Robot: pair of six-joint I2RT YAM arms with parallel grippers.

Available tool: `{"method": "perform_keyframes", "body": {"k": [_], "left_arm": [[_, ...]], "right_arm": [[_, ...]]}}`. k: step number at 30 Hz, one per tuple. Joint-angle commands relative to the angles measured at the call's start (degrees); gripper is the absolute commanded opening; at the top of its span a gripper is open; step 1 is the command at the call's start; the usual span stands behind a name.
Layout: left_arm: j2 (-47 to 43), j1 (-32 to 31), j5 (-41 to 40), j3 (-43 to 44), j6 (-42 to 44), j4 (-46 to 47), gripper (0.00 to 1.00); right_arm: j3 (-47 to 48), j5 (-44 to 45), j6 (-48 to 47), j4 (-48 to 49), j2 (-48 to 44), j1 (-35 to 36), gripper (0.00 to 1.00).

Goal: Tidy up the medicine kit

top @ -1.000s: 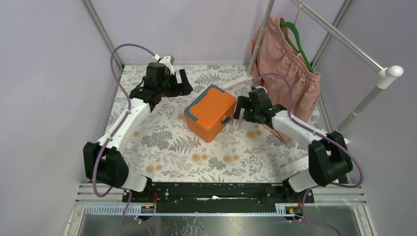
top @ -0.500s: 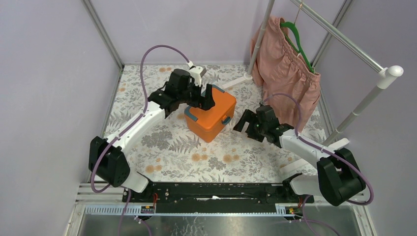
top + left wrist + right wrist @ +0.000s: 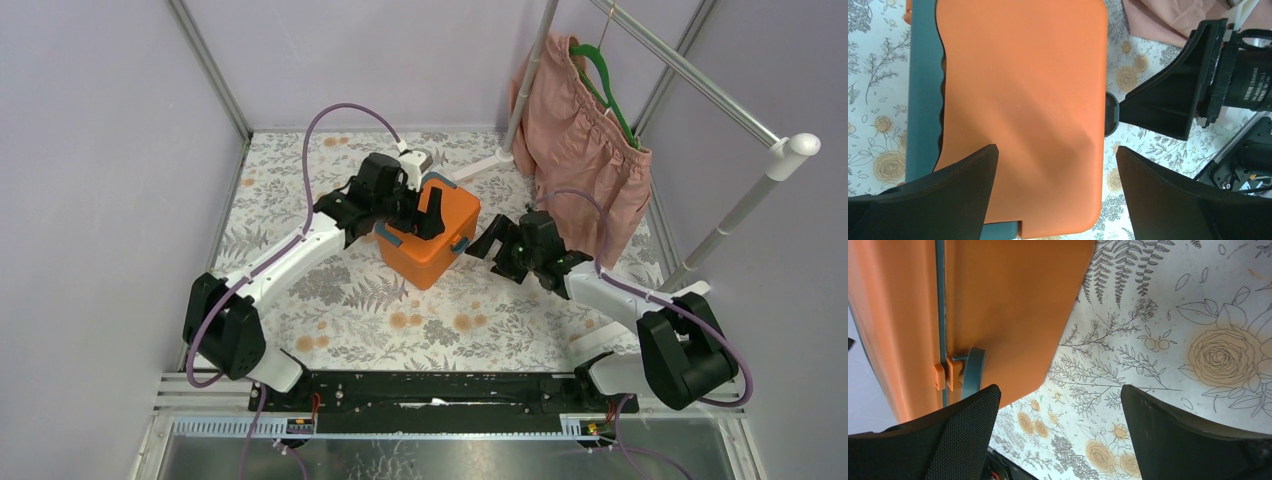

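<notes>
1. The medicine kit sat shut on the floral surface, about mid-table and turned at an angle to the arms. Its orange lid was down and the teal latch looked unfastened.
2. The left end effector hung over the lid with its fingers spread wide and held nothing. Whether it touched the lid could not be told.
3. The right end effector was low beside the latch side of the kit, also spread wide and empty-handed.
4. Judged from this, the step in hand was opening the box, so nothing inside had been sorted yet.
5. Risk: a finger working the latch could slip off the small teal tab and shove the box instead. The kit would then slide or twist across the patterned cloth.
6. Risk: if the left end effector pressed down on the lid to steady it, it could pin the lid shut while the box was being opened.
7. Risk: the two end effectors were near each other at the same edge of the kit. A careless move could knock them together.
8. Risk: the pink garment hung just behind the right arm, and its cable could snag there on a lift.
</notes>
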Motion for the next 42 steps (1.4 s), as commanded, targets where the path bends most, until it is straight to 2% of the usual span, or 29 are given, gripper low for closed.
{"method": "perform_keyframes", "body": {"k": [1, 14, 20, 24, 30, 35, 42], "left_arm": [[0.6, -0.5, -1.5, -1.9, 1.0, 1.6, 0.95], [1.5, -1.8, -4.9, -1.1, 1.2, 0.1, 0.99], [2.3, -1.3, -12.1, 6.0, 1.1, -1.0, 0.99], [4.7, 1.5, -14.2, 10.4, 0.5, -1.7, 0.99], [9.2, 7.2, -11.6, 11.9, 1.0, -1.2, 0.99], [12.7, 7.6, -6.6, 11.5, 3.3, -1.3, 0.99], [14.4, 7.6, -4.9, 8.5, 3.9, -1.1, 0.98]], "right_arm": [[3.4, -2.4, 1.0, 2.4, 0.6, 0.0, 1.00], [5.3, -4.7, 0.5, 3.5, 0.8, 0.0, 1.00], [5.7, -4.5, -0.2, 2.6, 0.7, 0.0, 1.00], [5.9, -4.3, -0.3, 2.3, 0.7, 0.0, 1.00], [6.1, -4.1, -0.6, 1.9, 0.5, -0.1, 1.00], [6.4, -3.8, -0.8, 1.5, 0.5, 0.0, 1.00], [6.7, -3.4, -1.0, 1.1, 0.7, 0.0, 1.00]]}}
